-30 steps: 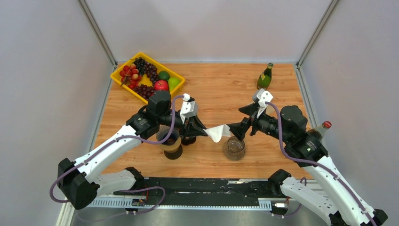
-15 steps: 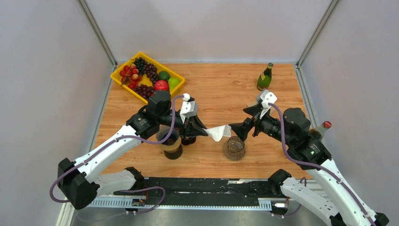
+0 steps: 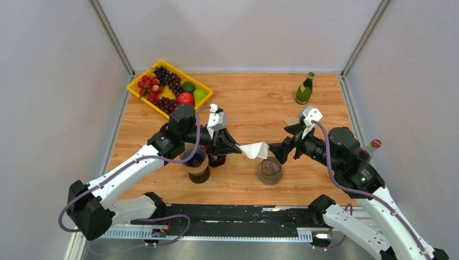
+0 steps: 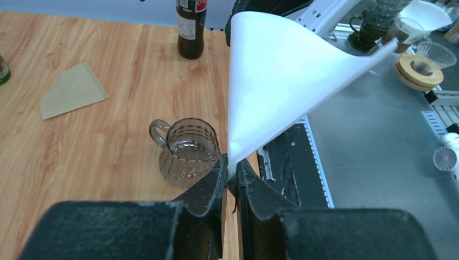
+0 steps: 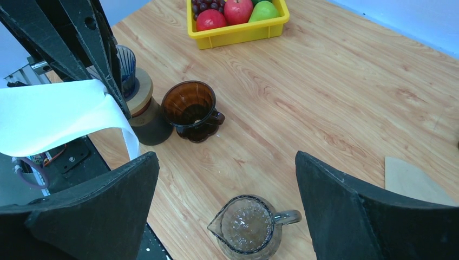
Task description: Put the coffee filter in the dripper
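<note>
Wooden table (image 3: 260,103), left jaws clamped on white coffee filter (image 3: 254,150), right jaws wide apart

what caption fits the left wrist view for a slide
Left gripper pinching the white coffee filter by its tip, glass pitcher on the table beyond

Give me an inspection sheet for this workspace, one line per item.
Surface: wooden tabletop, no spills visible.
Job's things: white paper coffee filter held in the air; amber glass dripper standing on the table, no filter inside.
Clutter: yellow fruit tray, green glass bottle, red-capped cola bottle, clear glass jug, flat brown paper filter, dark cup with wooden collar.
Grippers: left pincer shut on the white filter's corner; right pincer open, holding nothing.
Cables: purple cables run along both arms.
Surroundings: plain pale walls on three sides.
</note>
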`<control>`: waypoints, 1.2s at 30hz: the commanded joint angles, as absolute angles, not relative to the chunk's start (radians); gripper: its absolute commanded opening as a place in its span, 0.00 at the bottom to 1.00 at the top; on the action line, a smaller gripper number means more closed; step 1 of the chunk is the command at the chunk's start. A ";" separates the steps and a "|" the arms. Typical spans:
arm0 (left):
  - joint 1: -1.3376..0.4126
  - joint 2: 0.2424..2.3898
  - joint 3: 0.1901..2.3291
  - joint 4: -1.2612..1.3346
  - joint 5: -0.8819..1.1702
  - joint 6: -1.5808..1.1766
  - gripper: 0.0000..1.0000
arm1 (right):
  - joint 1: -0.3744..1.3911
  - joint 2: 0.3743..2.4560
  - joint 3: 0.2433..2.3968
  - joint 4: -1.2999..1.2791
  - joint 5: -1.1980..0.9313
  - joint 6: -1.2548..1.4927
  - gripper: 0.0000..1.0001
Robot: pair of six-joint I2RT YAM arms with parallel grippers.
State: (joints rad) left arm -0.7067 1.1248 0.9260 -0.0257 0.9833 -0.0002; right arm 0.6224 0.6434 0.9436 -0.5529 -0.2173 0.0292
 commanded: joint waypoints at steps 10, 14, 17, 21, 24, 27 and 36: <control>-0.710 1.143 0.867 0.229 1.006 -0.207 0.12 | 0.621 0.630 0.989 -0.551 -0.146 0.071 1.00; -0.710 1.157 0.869 0.240 1.003 -0.230 0.11 | 0.621 0.622 0.987 -0.552 -0.144 0.065 1.00; -0.710 1.165 0.871 0.248 0.999 -0.246 0.11 | 0.621 0.604 0.985 -0.553 -0.120 0.062 1.00; -0.709 1.173 0.873 0.261 0.997 -0.263 0.11 | 0.621 0.592 0.978 -0.554 -0.108 0.054 1.00; -0.710 1.177 0.874 0.263 0.997 -0.269 0.11 | 0.621 0.596 0.984 -0.558 -0.101 0.047 1.00; -0.711 1.181 0.876 0.265 0.992 -0.275 0.11 | 0.621 0.592 0.992 -0.562 -0.107 0.037 1.00; -0.710 1.190 0.882 0.265 0.983 -0.287 0.11 | 0.621 0.596 0.983 -0.564 -0.207 0.009 1.00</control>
State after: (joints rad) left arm -0.7067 1.1839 0.8715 0.2218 0.9817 -0.2752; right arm 0.6224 0.5976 0.9512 -0.5728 -0.1661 0.0334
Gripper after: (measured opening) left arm 0.113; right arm 0.997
